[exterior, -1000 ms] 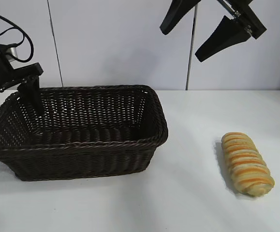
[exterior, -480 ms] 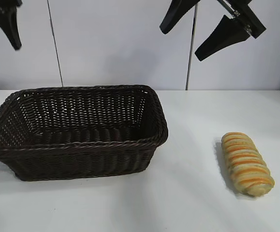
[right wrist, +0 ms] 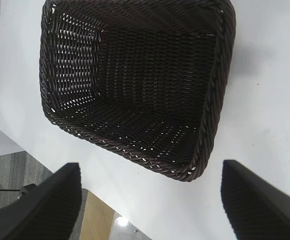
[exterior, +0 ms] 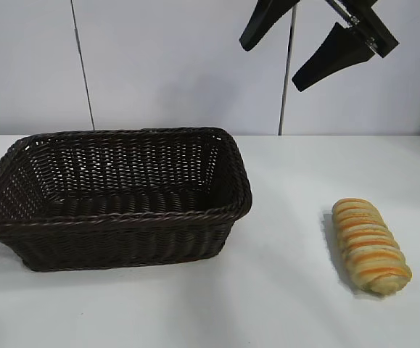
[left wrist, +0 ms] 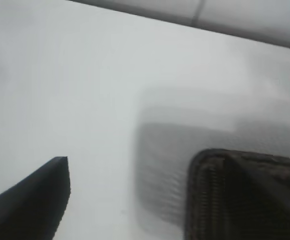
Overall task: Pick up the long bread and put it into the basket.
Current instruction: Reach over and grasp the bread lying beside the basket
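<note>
The long bread (exterior: 371, 245), golden-tan with orange-brown stripes, lies on the white table at the right, apart from the basket. The dark brown wicker basket (exterior: 122, 217) stands at the left and is empty; it also shows in the right wrist view (right wrist: 212, 100). My right gripper (exterior: 271, 67) hangs high above the table between basket and bread, open and empty (right wrist: 150, 164). My left gripper (left wrist: 146, 156) is out of the exterior view. Its wrist view shows two dark fingers (left wrist: 34, 200) held wide, bare table, and a corner of the basket (left wrist: 210, 200).
The white table (exterior: 289, 304) runs to a pale wall with two dark vertical seams behind. In the right wrist view the table's edge (right wrist: 14, 125) and the floor beyond it show past the basket.
My left arm has lifted from the basket's left end, up and out of the exterior view. The right arm, basket and bread have not moved.
</note>
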`<action>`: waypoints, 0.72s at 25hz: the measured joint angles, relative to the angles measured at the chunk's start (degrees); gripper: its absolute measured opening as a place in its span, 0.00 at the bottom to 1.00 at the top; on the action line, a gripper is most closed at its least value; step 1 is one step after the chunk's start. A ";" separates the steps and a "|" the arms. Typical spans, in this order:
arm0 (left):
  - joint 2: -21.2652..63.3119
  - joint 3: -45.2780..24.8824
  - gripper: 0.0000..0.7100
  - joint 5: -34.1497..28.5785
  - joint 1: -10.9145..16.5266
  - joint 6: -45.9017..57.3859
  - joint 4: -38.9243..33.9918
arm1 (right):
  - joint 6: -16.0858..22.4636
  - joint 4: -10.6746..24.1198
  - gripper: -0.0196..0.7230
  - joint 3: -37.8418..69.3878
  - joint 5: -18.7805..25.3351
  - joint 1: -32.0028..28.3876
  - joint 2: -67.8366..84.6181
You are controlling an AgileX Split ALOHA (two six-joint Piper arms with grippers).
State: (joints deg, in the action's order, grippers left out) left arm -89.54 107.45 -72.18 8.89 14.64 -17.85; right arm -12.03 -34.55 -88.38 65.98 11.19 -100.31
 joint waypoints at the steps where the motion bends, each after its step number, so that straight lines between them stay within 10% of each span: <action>1: 1.49 0.00 0.84 -0.05 0.30 0.00 0.43 | 0.00 0.48 0.75 0.00 -0.12 0.00 0.00; 18: 56.40 -10.07 0.84 -1.14 0.43 -14.24 17.35 | -0.02 3.67 0.75 0.00 -0.23 0.00 0.00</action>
State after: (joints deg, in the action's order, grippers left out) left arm -33.14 97.38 -73.31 9.32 0.40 -0.50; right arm -12.05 -30.88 -88.38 65.75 11.19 -100.31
